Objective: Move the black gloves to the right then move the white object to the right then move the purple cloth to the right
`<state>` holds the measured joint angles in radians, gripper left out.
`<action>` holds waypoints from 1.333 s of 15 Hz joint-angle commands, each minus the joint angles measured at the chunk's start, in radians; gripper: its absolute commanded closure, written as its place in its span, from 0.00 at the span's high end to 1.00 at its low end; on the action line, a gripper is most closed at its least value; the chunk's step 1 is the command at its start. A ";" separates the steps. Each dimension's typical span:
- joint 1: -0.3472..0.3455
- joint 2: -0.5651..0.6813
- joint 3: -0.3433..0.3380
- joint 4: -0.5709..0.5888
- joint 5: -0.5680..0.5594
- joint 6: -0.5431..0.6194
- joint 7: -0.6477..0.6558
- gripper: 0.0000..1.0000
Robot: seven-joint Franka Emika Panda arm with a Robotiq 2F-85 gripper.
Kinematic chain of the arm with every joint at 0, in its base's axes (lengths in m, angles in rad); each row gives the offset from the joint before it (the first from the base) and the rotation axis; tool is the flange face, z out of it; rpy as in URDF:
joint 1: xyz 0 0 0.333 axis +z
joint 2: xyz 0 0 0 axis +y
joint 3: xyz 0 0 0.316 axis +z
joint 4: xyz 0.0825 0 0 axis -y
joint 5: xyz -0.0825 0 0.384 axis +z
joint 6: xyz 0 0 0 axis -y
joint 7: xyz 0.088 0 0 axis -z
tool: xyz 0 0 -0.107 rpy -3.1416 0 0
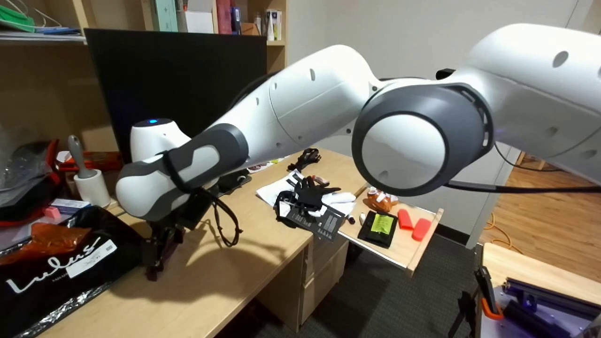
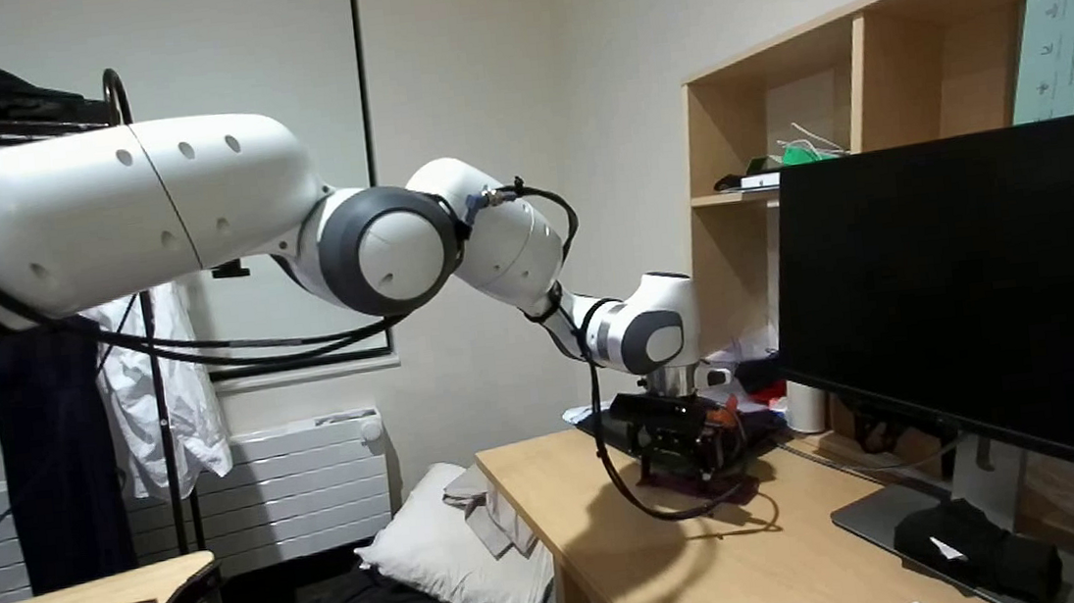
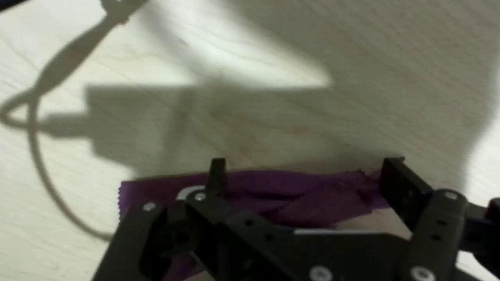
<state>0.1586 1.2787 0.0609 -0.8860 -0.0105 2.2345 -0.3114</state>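
The purple cloth [image 3: 304, 199] lies crumpled on the desk in the wrist view; it also shows under the gripper in an exterior view [image 2: 741, 492]. My gripper [image 3: 305, 166] is open just above the cloth, with one finger on either side of its middle part. In an exterior view the gripper [image 1: 164, 256] points down beside the black bag. The black gloves [image 1: 310, 193] lie toward the desk's far end on white papers, with a grey card attached. A white item just right of the gloves looks like the white object.
A black bag with white lettering [image 1: 56, 286] lies beside the gripper. A monitor [image 2: 970, 299] stands behind, with a black bundle [image 2: 980, 549] at its base. A white brush holder [image 1: 92, 188] stands near the bag. An open drawer [image 1: 415, 256] holds red items [image 1: 421, 229].
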 commanded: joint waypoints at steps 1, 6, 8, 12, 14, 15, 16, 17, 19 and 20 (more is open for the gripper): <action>0.008 -0.017 -0.005 -0.082 -0.028 0.082 -0.063 1.00; 0.015 -0.025 -0.005 -0.122 -0.040 0.196 -0.088 1.00; 0.018 -0.037 -0.009 -0.141 -0.031 0.234 -0.066 1.00; 0.011 -0.063 -0.001 -0.182 -0.017 0.250 -0.053 1.00; 0.012 -0.069 0.000 -0.195 -0.018 0.262 -0.057 1.00; 0.016 -0.070 -0.006 -0.203 -0.021 0.272 -0.051 1.00; 0.018 -0.077 -0.009 -0.219 -0.027 0.280 -0.056 1.00; 0.020 -0.086 -0.014 -0.240 -0.034 0.319 -0.061 1.00; 0.031 -0.094 -0.034 -0.265 -0.047 0.387 -0.054 1.00; 0.035 -0.101 -0.040 -0.283 -0.050 0.410 -0.060 1.00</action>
<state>0.1770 1.2358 0.0500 -1.0650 -0.0333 2.5624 -0.3777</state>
